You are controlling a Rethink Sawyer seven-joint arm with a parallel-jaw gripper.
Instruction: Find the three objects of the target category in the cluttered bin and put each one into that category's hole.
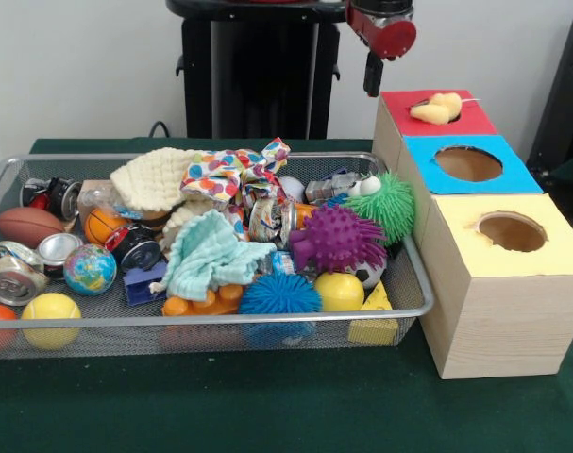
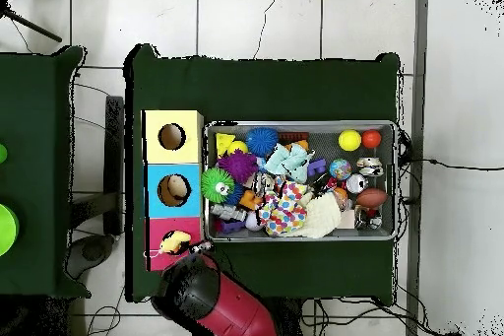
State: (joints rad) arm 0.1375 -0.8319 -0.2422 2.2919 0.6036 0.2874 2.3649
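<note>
The bench point(image 1: 267, 415) carries the cluttered bin point(image 1: 210, 319), which lies close beside the jaws and is heaped with balls, cans, cloths and spiky toys. Beside it stands the pale wood box point(image 1: 498, 311), with the red-surround hole point(image 1: 435, 111) at its end off to one side of the jaws. A small yellow soft toy point(image 1: 437, 108) lies across that hole, seemingly part way in. I judge that the step in hand is a drop-off at that category's hole; the next move calls for making sure the toy falls through, then swinging back over the bin to hunt for another of its kind. The arm point(image 2: 221, 302) reaches in beside the box's red end, the gripper point(image 1: 373, 75) hanging just to one side of the toy. Whether the jaws are wide or narrow I cannot tell.
</note>
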